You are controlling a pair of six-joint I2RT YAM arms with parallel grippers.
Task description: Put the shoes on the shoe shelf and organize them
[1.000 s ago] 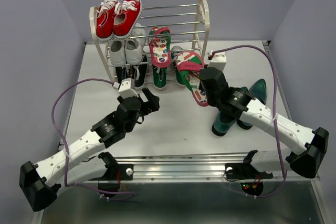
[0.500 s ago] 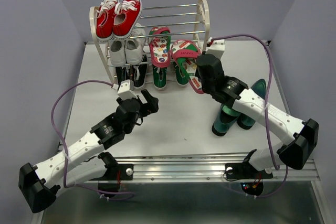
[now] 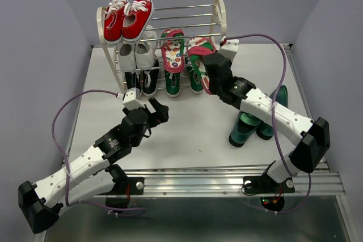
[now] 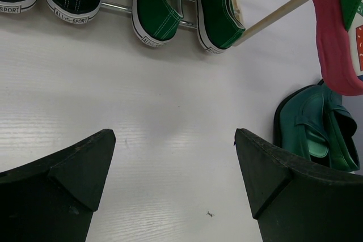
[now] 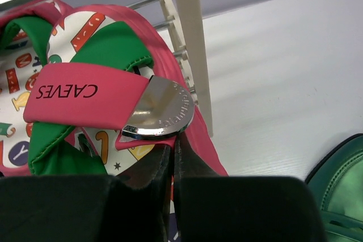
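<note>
Right wrist cam: your right gripper [image 5: 173, 160] is pinched shut on the rim of the flip-flop [image 5: 68, 90], right by the strap's metal badge [image 5: 159, 109]. It's a thin bite w/ jaws nearly touching.

Risk 1: the sole hangs off one edge, so it could twist or slip out if you press it on the rods [image 3: 187, 25].

Risk 2: the cream side post of the shoe shelf [image 5: 190, 38] sits just beside the sole, upper centre of frame. Drift right & the rim could snag on it.

Top cam: the held flip-flop is at the mid tier, upper centre, just beside its mate [image 3: 173, 49]. Shove hard & you may knock the mate off.

Your right forearm [image 3: 266, 109] runs over the green heels [image 3: 249, 123], lower right. A low elbow could tip them.

Left gripper [image 3: 154, 109] hangs wide open & empty, centre-left.

Flip-flop look: pink rim, pink & green straps, white sole w/ colourful print, steeply tilted w/ strap end up. Can't tell if it touches the rods yet. Green sneakers [image 3: 173, 83] sit at the rack's bottom.
</note>
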